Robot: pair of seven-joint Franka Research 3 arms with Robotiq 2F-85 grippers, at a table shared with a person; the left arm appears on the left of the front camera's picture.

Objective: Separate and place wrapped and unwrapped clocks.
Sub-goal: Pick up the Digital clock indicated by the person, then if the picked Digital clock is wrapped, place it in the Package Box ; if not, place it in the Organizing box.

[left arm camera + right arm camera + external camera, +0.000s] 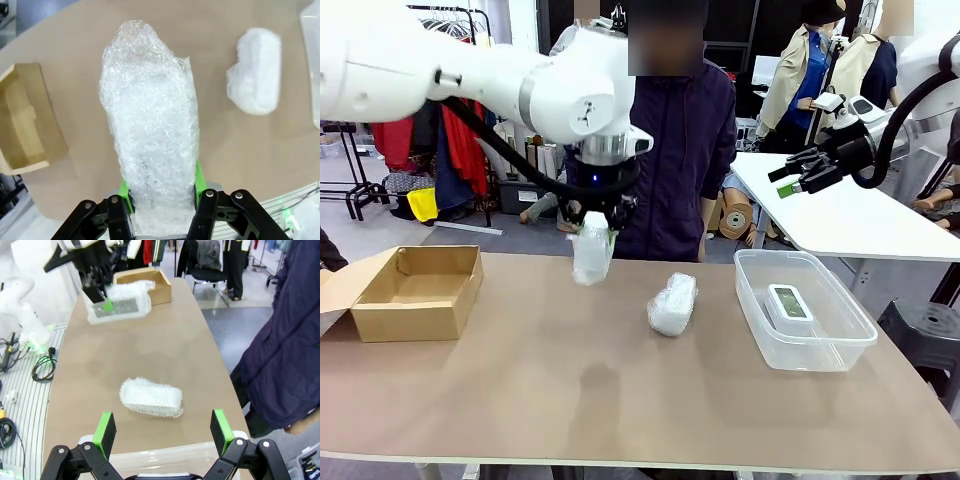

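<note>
table (570, 400): brown top | left: open cardboard box (405, 322) | middle: bubble-wrapped clock (672, 304) | right: clear tub (820, 355)

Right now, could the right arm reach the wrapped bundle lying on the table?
Probably yes. The right arm's fingers are open and empty, raised off to one side; the lying bundle sits alone on the bare table, nothing over it. The left arm's fingers hold the other bundle up, farther off.

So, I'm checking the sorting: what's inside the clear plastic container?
One bare white digital clock lies flat on the floor of the clear container, screen up. Nothing else shows in it. The patch of floor beneath the clock is hidden.
</note>
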